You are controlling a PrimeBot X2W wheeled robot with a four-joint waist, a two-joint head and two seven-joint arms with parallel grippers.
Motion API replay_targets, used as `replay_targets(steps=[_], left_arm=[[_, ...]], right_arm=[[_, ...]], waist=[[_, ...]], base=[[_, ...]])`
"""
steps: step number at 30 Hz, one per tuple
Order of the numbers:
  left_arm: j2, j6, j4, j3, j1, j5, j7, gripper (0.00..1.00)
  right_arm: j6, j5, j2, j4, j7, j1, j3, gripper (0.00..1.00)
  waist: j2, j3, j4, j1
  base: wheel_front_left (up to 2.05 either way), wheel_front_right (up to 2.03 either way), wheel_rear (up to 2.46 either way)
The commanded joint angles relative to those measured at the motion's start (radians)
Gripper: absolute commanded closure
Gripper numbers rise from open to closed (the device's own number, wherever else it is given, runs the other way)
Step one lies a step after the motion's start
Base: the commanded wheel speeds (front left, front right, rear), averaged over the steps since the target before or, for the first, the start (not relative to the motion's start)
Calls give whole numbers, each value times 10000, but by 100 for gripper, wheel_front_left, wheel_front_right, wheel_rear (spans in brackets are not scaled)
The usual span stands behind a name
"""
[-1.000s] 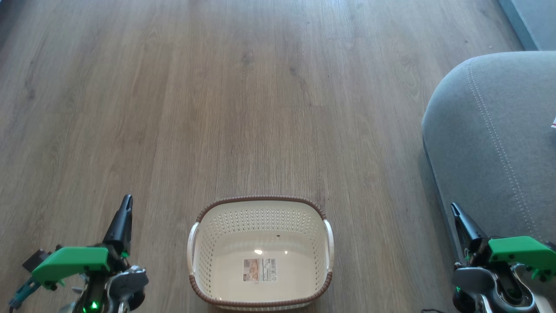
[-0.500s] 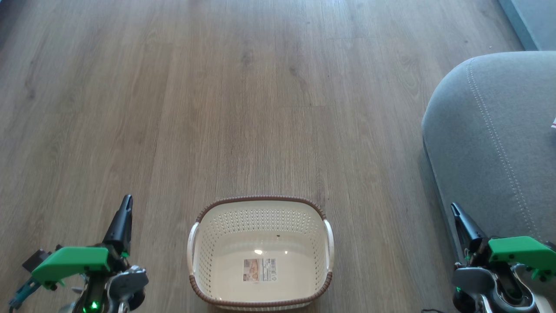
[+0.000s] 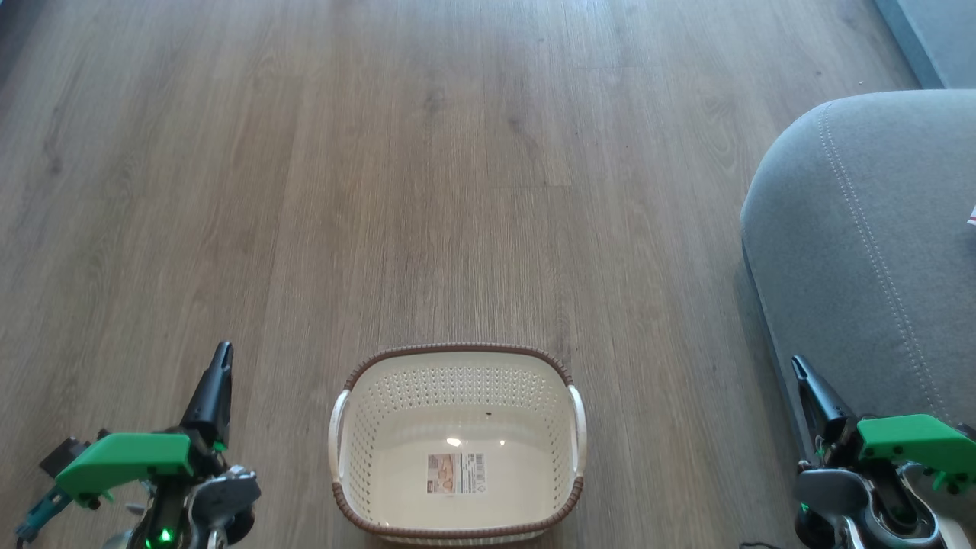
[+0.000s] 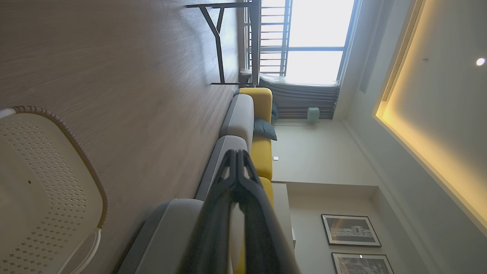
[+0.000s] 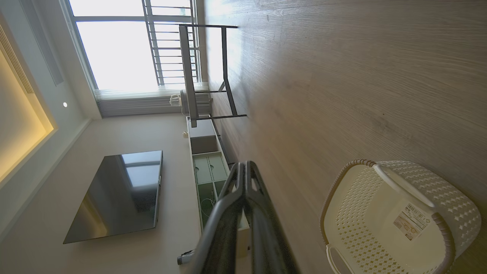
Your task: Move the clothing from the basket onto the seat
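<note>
The cream-white basket (image 3: 457,348) stands on the floor at the bottom middle of the head view, with nothing in it but the label (image 3: 456,473) on its floor. The grey seat (image 3: 862,252) fills the right side. A sliver of white and red (image 3: 972,217) lies on the seat at the frame's right edge; the rest of the clothing is out of view. My left gripper (image 3: 221,354) is shut and holds nothing, left of the basket. My right gripper (image 3: 797,364) is shut and holds nothing, beside the seat's front edge. The wrist views show the basket (image 4: 57,125) (image 5: 380,167) and touching fingertips (image 4: 236,154) (image 5: 243,164).
Bare wood floor (image 3: 427,191) stretches ahead of the basket. Far off stand a table with dark metal legs (image 5: 224,68), a low cabinet (image 5: 203,163) under a wall screen (image 5: 118,194), and a grey and yellow sofa (image 4: 251,121) by the window.
</note>
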Motion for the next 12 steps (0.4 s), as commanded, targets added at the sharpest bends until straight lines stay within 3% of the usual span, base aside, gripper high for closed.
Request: replay_targets(steps=[1,12], left_arm=[[72,-67,-359,359,-581,-55,31,100],[72,-67,-359,359,-581,-55,31,100]], right_arm=[[69,37,-71,-408,80,-499,159,100],[69,36,-70,-408,81,-500,159,100]], waist=[[0,0,0,0],[0,0,0,0]], base=[[0,0,0],[0,0,0]])
